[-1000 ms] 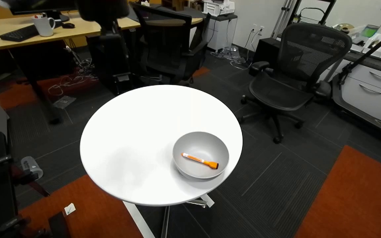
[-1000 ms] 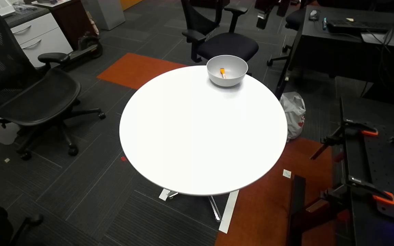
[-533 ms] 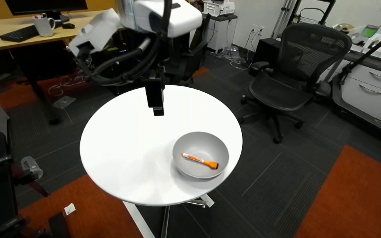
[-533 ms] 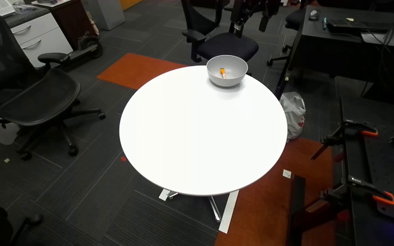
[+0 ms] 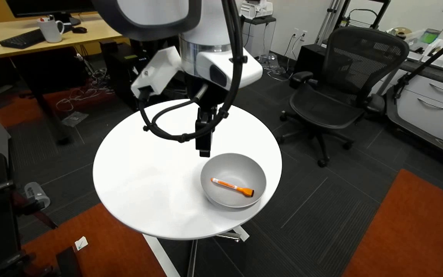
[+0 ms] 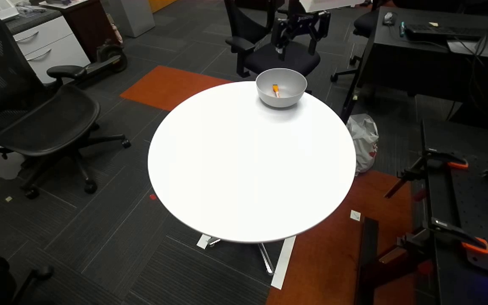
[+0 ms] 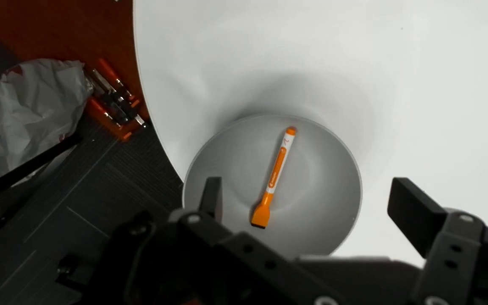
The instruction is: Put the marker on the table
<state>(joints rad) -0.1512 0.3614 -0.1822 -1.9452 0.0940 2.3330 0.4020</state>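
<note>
The thin orange and white marker (image 7: 275, 173) lies inside the grey bowl (image 7: 320, 178), its wide orange end against the bowl's lower wall in the wrist view. The marker also shows in both exterior views (image 5: 232, 186) (image 6: 275, 90). The bowl (image 5: 231, 165) stands near the edge of the round white table (image 5: 148, 161). My gripper (image 7: 305, 188) is open and empty, with its fingers wide apart above the bowl. In the wrist view the left finger overlaps the bowl and the right finger lies past its rim. In an exterior view the gripper (image 6: 297, 51) hangs above and behind the bowl.
A black office chair (image 6: 284, 57) stands close behind the table on the bowl's side. A plastic bag (image 6: 362, 142) lies on the floor beside the table. A black bench with orange clamps (image 6: 475, 245) and another office chair (image 5: 327, 107) stand around it. A cable loops from the arm.
My arm has come down over the table and moved across toward the bowl. The gripper is now lower and nearer to it. The marker and bowl have not moved.
</note>
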